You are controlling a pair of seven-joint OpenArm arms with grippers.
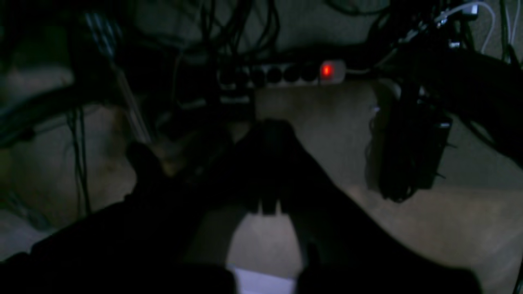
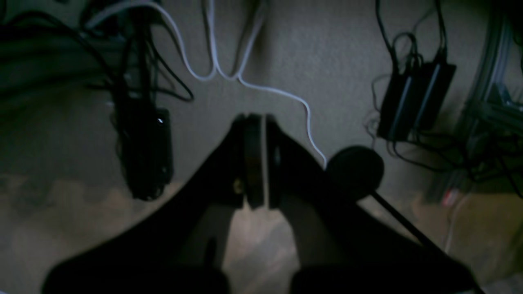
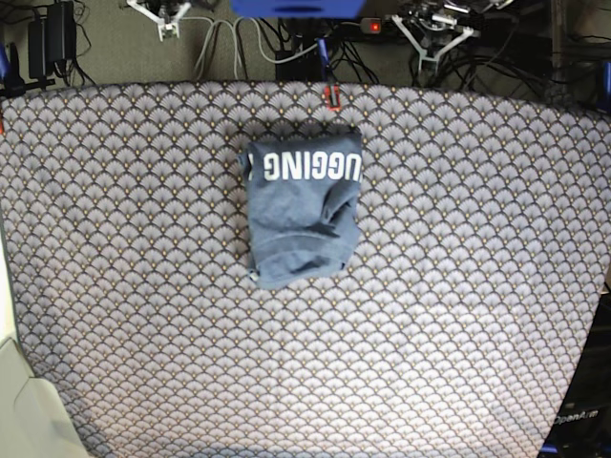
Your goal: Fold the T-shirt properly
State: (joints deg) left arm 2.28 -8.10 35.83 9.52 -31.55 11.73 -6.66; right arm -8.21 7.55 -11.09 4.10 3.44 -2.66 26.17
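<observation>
Looking down from the base view, I see the T-shirt lying folded into a rough rectangle on the scallop-patterned tablecloth, toward the far middle, its white lettering along the far edge. My left gripper is closed on nothing, hanging over a dim floor near a power strip. My right gripper is likewise pinched together and empty, above a white cable
</observation>
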